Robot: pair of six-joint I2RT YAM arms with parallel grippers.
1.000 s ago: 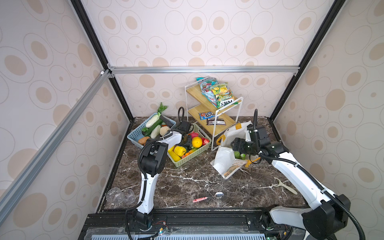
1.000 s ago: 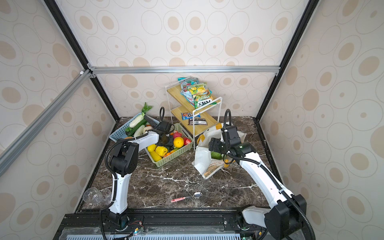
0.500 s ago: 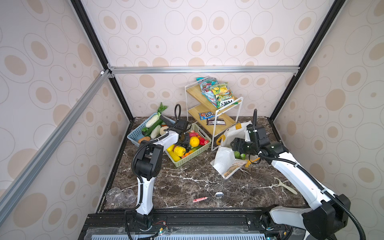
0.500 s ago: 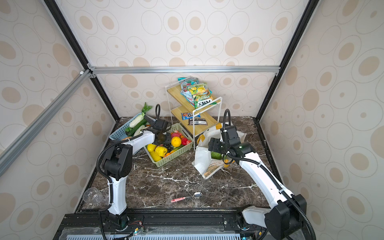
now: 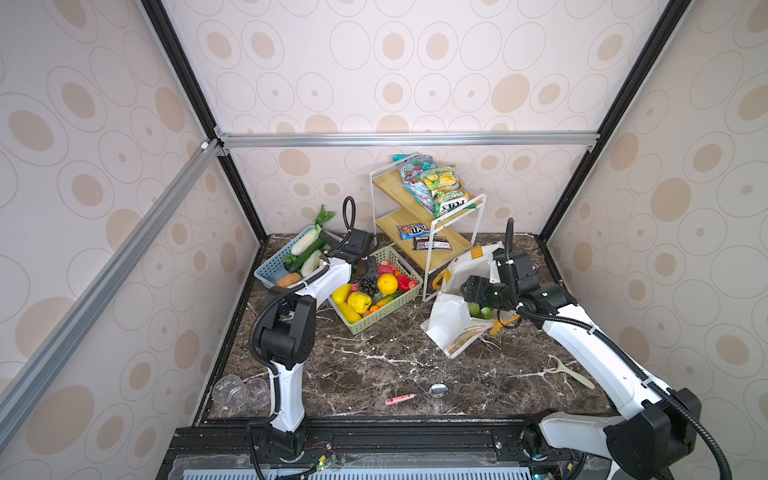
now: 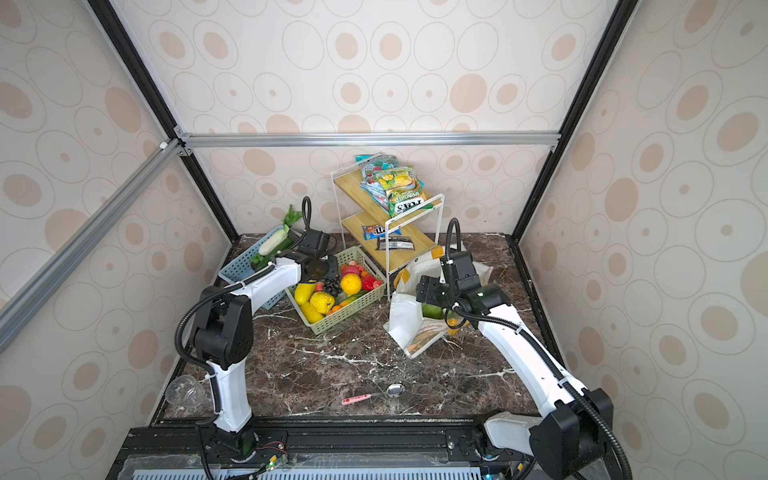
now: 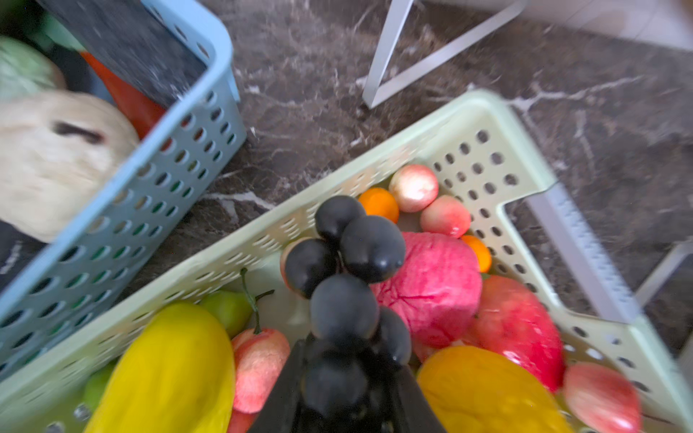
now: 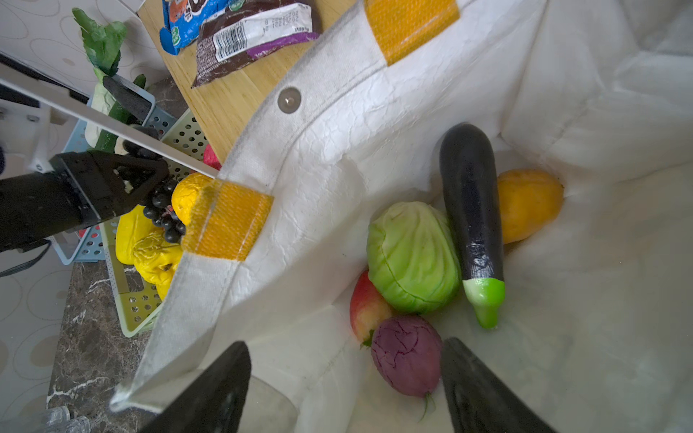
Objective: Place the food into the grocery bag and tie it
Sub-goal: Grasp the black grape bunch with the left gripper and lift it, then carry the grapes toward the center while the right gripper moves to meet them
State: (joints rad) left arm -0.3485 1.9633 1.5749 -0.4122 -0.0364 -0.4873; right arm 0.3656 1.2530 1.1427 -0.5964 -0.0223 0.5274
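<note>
The left claw pinches the dark grape bunch between its two fingers. The grapes hang just above the green basket, which is full of toy fruit: a round orange, yellow pieces, red and pink ones. The blue basket sits at about 10 o'clock from the green basket, with long green and white vegetables in it. In both top views the white grocery bag stands on the dark marble table at about 3 o'clock from the green basket, and its mouth is open. The wooden shelf with snack packs is at about 12 o'clock from the bag. The right claw is at the bag's mouth with its fingers spread wide apart, pinching nothing. Inside the bag lie a light green cabbage, a dark eggplant touching it, an orange-yellow piece, a red apple and a purple piece.
</note>
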